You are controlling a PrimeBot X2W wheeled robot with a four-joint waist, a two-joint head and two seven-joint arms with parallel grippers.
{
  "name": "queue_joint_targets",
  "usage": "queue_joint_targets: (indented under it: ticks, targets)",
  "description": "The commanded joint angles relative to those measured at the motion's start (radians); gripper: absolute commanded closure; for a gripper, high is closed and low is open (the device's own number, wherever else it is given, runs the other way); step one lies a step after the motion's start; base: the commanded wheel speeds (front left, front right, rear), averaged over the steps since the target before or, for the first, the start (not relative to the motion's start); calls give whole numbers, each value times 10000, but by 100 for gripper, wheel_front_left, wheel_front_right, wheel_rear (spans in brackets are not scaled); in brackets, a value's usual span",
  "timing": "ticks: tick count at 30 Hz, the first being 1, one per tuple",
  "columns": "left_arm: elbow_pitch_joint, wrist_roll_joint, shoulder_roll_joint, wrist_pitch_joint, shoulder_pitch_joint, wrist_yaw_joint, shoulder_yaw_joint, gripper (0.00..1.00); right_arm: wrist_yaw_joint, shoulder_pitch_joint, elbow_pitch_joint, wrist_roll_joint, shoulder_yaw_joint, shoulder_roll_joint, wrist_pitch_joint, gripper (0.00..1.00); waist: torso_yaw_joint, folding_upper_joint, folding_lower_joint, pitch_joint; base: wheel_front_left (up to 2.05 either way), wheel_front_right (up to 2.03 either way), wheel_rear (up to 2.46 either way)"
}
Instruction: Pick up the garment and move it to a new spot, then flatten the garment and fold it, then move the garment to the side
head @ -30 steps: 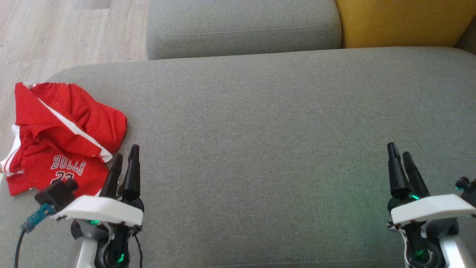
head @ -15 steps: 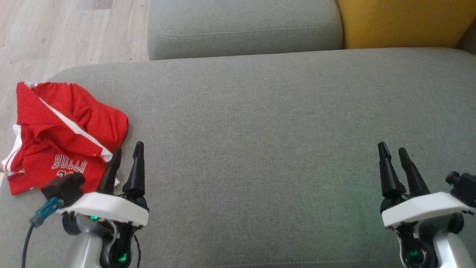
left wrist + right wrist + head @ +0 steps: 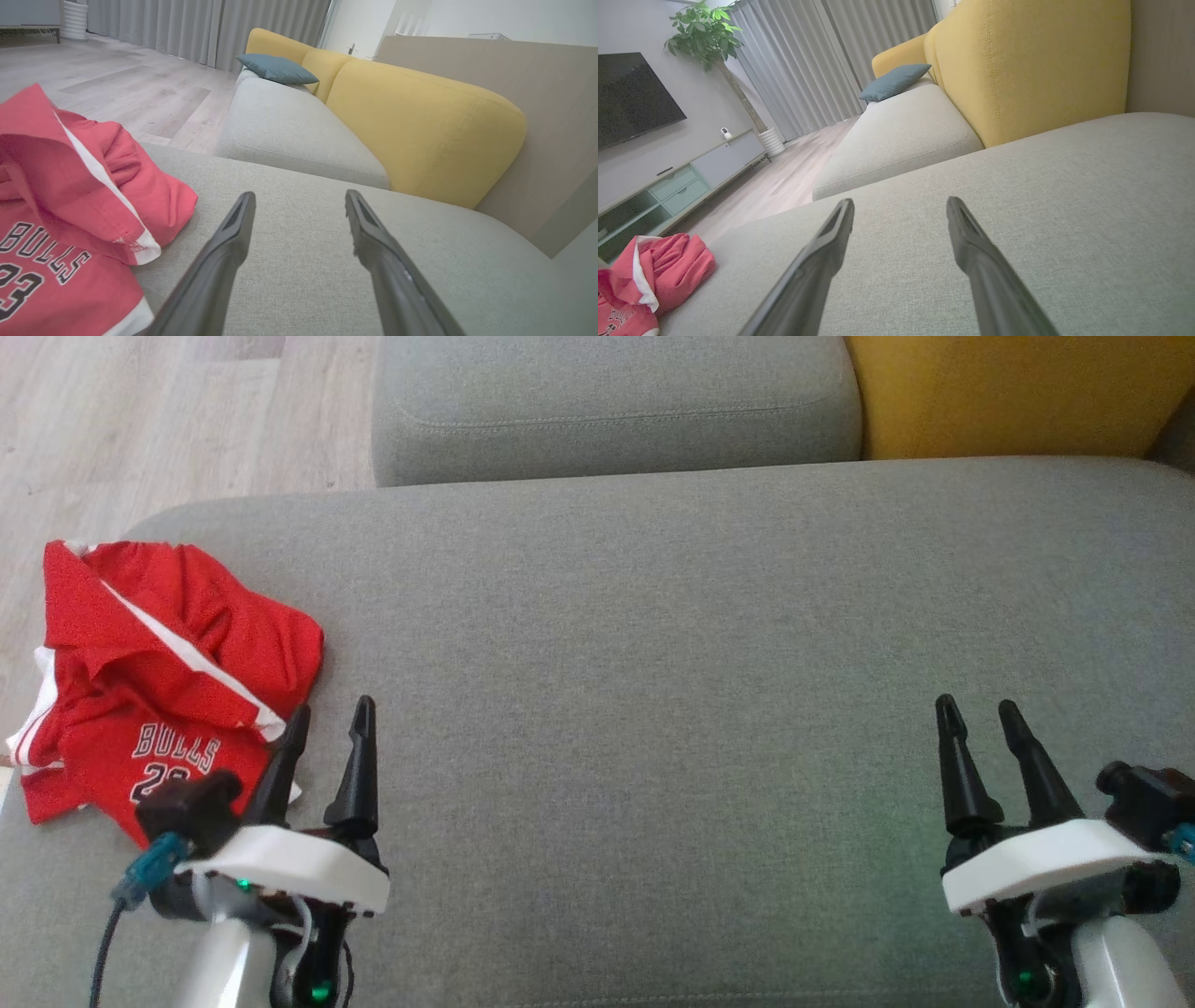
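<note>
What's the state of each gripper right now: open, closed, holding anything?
Left gripper: jaws open, holding nothing, next to the red jersey.
Right gripper: jaws open, holding nothing, over bare sofa cushion.

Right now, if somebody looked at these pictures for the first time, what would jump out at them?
The crumpled red jersey with BULLS lettering, lying at the left end of the grey sofa seat, grabs the eye first. Next come the left pincer close beside it and the right pincer far across the seat, both open and empty. A yellow backrest glows at the upper right.
</note>
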Motion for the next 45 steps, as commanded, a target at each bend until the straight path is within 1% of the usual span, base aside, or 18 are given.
queue_joint_targets:
  ticks: [1, 14, 27, 45]
  targets:
    - [-378, 322, 242, -165, -404, 78, 238, 0, 33, -303, -434, -342, 111, -28, -120, 0, 11, 0, 0, 1, 0, 0, 0]
    - [-145, 1730, 313, -545, -399, 231, 42, 0, 37, -212, -433, -2045, 267, 65, -258, 0, 59, 0, 0, 13, 0, 0, 0]
    - [119, 2991, 350, -896, -511, 386, -91, 0, 40, -134, -402, -3380, 167, 211, -445, 0, 106, 0, 0, 64, 0, 0, 0]
    - [362, 2941, 294, -912, -536, 516, -28, 0, 40, -60, -323, -3292, -74, 362, -465, 0, 119, 0, 0, 82, 0, 0, 0]
